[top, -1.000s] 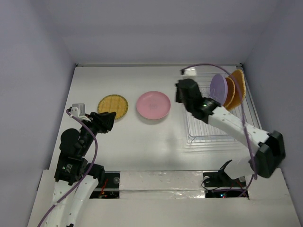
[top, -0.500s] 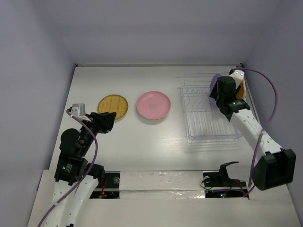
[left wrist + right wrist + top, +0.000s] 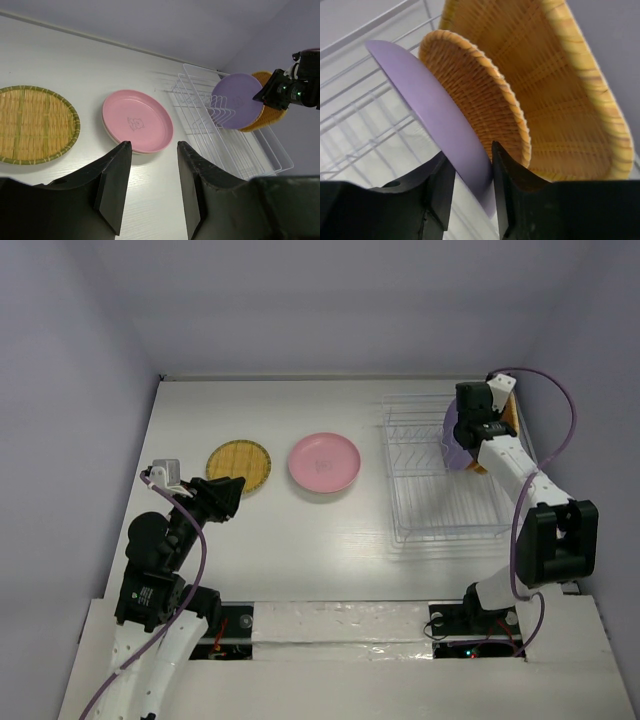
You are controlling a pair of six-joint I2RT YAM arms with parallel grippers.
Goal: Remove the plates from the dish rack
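Right end effector (image 3: 469, 154), swung within the last second from the left side of the dish rack (image 3: 420, 502) to its far right end, stood part-open astride the upright purple plate (image 3: 432, 107), pinch unconfirmed; next unload apparently begun.

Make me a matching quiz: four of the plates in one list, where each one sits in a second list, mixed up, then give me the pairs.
1. pink plate
2. yellow woven plate
3. purple plate
4. small orange woven plate

A. upright in the dish rack, right behind the purple plate
B. flat on the table, farthest left
C. upright, rim between the fingers of the right gripper
D. flat, between the yellow woven plate and the dish rack

Pairs: 1-D, 2-B, 3-C, 4-A
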